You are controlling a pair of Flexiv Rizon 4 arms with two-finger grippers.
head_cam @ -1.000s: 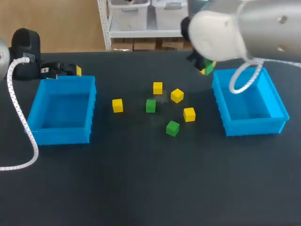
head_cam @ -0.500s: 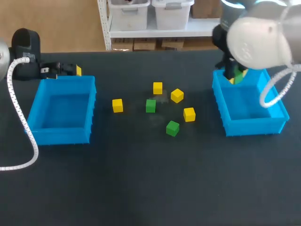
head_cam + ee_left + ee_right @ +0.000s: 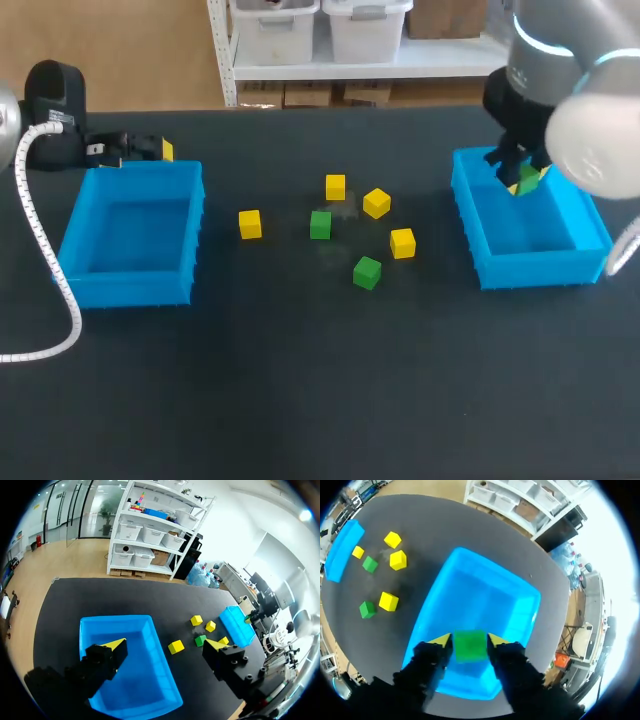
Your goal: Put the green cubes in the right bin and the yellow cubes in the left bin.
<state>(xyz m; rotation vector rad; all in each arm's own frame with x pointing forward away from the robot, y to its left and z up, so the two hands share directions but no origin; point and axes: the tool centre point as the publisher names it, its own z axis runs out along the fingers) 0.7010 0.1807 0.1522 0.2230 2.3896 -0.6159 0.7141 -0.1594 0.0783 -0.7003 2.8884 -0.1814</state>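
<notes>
Your right tool [image 3: 470, 639] is clamped on a green cube [image 3: 470, 649], over the right bin [image 3: 487, 592] toward its far wall. Your left tool [image 3: 166, 645], jaws apart and empty, sits by the left bin [image 3: 150, 645]. Risk: released this high, the cube may bounce out onto the bench [image 3: 300, 380].

Bare along the whole near side of the table [image 3: 300, 400], in front of the left bin [image 3: 75, 285] and right bin [image 3: 478, 240]. Crowded mid-table: four yellow cubes [image 3: 376, 203] and two green cubes [image 3: 367, 272], narrow gaps between. Open lanes from that cluster to either bin. Blocked over the right bin's far part by the right gripper [image 3: 522, 178] clamping a green cube [image 3: 470, 646]. Left of the left bin, a white cable [image 3: 45, 260]; just beyond its far wall, the left gripper [image 3: 130, 150].
</notes>
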